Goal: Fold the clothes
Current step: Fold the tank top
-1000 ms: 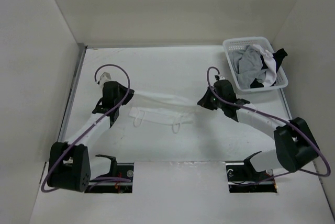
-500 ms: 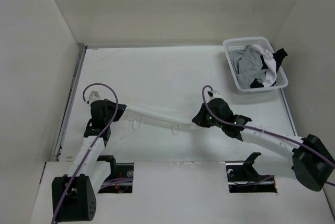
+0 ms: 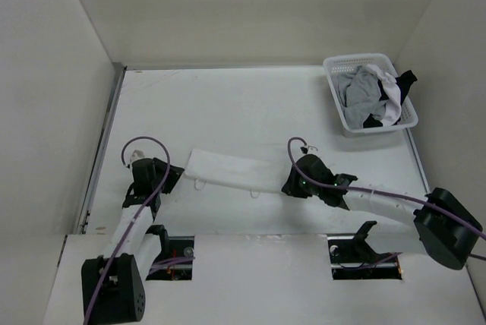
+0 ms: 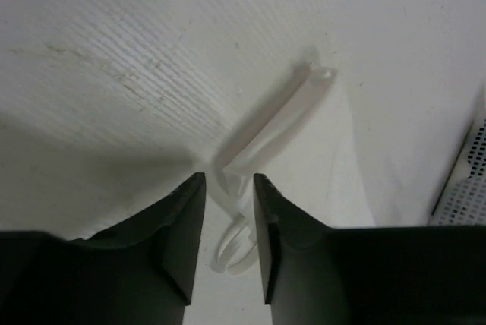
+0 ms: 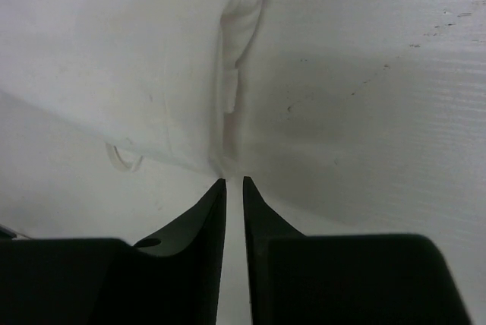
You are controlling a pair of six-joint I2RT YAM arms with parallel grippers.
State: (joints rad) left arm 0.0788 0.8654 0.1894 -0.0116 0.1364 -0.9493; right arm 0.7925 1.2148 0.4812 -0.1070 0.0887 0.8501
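Across white ribbed desk [image 3: 250, 105], thin soft white garment [image 3: 231, 171] lying as long narrow band, left pincer [image 4: 228, 178] spread, right pincer [image 5: 234, 181] slightly parted.

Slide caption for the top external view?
Left gripper and right gripper at opposite ends of a white garment folded into a narrow strip; laundry basket far right.
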